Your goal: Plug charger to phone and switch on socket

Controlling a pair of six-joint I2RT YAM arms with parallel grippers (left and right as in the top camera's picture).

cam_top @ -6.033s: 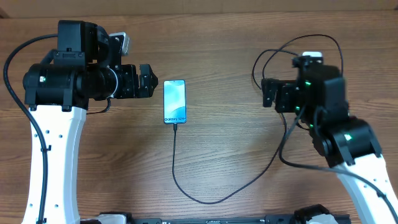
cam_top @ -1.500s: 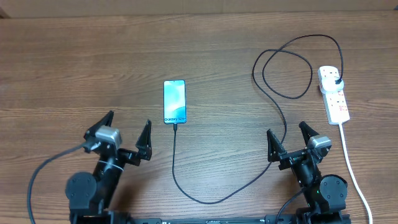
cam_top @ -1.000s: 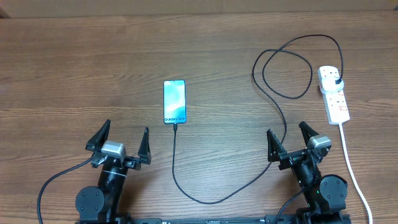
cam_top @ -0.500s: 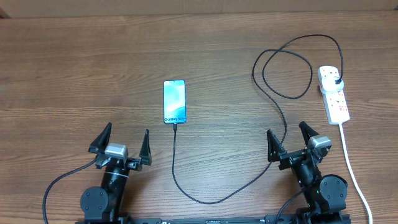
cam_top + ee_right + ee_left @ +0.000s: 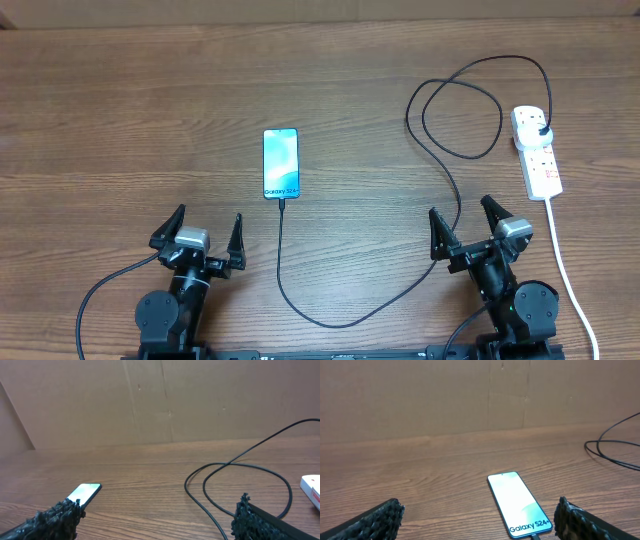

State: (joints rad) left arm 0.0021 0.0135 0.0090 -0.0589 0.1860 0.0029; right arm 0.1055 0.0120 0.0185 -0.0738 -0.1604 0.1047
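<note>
- My left gripper (image 5: 209,218) sits at 7 o'clock on the brown wooden table (image 5: 120,110), with its jaws spread wide and nothing in them.
- My right gripper (image 5: 459,212) sits at 5 o'clock, equally wide and empty.
- The slim smartphone with a light teal screen (image 5: 281,163) lies face up at 1 o'clock from the left gripper.
- The thin black charger cable (image 5: 279,250) meets the smartphone's 6 o'clock edge, sweeps past the right gripper and loops at 2 o'clock. It ends in a black plug (image 5: 541,132) seated in the small white power strip (image 5: 540,165).
- The power strip lies at 1 o'clock from the right gripper, and its thick white cord (image 5: 562,260) runs toward 6 o'clock.
- I cannot tell the switch position.
</note>
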